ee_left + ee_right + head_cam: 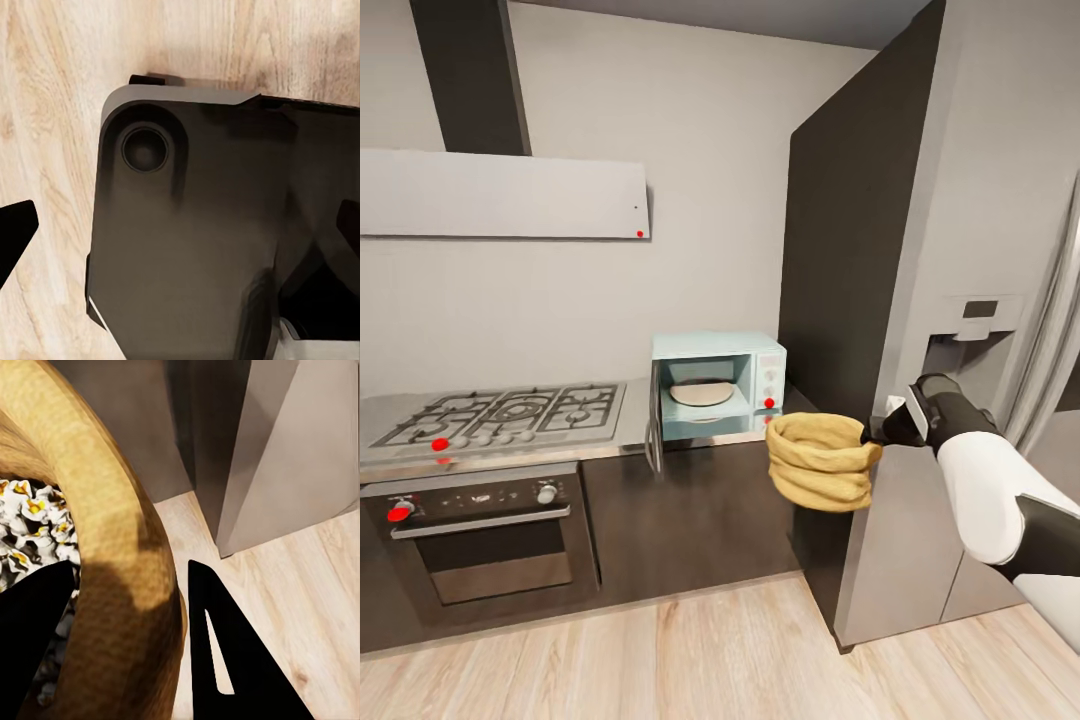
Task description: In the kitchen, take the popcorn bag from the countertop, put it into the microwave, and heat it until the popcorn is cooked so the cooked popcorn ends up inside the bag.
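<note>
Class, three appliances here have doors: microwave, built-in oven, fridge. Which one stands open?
The pale-blue microwave on the countertop: its door is swung out, showing the plate inside. The oven and fridge doors are closed.

Even soft light, slight blur, fisheye bend at edges, faint shadows.

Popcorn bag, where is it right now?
In the head view the popcorn bag hangs in the air, held by the right gripper, just right of the open microwave and beside the fridge.
</note>
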Controlling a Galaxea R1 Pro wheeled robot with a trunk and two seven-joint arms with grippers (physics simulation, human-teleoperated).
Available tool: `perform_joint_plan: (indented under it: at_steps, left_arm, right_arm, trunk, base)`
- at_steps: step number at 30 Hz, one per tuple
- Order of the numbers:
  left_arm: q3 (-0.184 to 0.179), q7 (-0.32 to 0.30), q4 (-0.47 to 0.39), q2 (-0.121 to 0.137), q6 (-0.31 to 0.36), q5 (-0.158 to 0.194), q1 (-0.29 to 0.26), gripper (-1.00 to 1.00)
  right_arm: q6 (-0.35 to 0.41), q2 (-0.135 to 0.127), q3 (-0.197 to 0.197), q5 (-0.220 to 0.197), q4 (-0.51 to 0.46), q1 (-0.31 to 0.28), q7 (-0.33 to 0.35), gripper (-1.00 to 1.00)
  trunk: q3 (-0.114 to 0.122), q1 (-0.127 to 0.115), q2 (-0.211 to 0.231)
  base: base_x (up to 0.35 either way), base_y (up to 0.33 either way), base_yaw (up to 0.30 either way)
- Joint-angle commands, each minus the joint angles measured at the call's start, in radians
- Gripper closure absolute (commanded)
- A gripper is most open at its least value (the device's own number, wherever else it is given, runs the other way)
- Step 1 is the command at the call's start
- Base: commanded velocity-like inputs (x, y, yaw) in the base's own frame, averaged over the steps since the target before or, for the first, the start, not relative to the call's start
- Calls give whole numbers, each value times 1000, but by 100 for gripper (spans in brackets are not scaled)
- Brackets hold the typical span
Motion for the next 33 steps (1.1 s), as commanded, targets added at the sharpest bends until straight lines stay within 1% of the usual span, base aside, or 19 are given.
perform_joint_plan:
  at_steps: [1, 11, 15, 22, 28, 33]
  left_arm:
    - [0, 0, 0, 0, -2, 9, 0, -100]
    - [0, 0, 1, 0, -2, 8, 0, -100]
    - [0, -1, 1, 0, -2, 8, 0, -100]
    - [-1, -1, 1, 1, -2, 8, 0, -100]
    - [-1, -1, 1, 1, -2, 8, 0, -100]
    - [-1, 0, 1, 1, -2, 8, 0, -100]
  right_arm:
    - [1, -1, -7, 11, -1, -1, 10, 100]
    - [0, -1, -7, 13, -1, -1, 15, 100]
    - [-2, 1, -7, 7, -1, -1, 18, 100]
    - [1, -1, -5, 16, -3, -1, 9, 100]
    - [9, -3, -1, 16, -16, -1, 10, 100]
    - [20, -3, 0, 16, -18, -1, 8, 100]
  trunk:
    - [-1, 0, -1]
    - [-1, 0, -1]
    - [-1, 0, -1]
    - [-1, 0, -1]
    - [-1, 0, -1]
    - [-1, 0, -1]
  base:
    - [0, 0, 0]
    - [10, 10, 0]
    - [191, 224, 0]
    - [194, 198, 0]
    - [134, 124, 0]
    - [25, 25, 0]
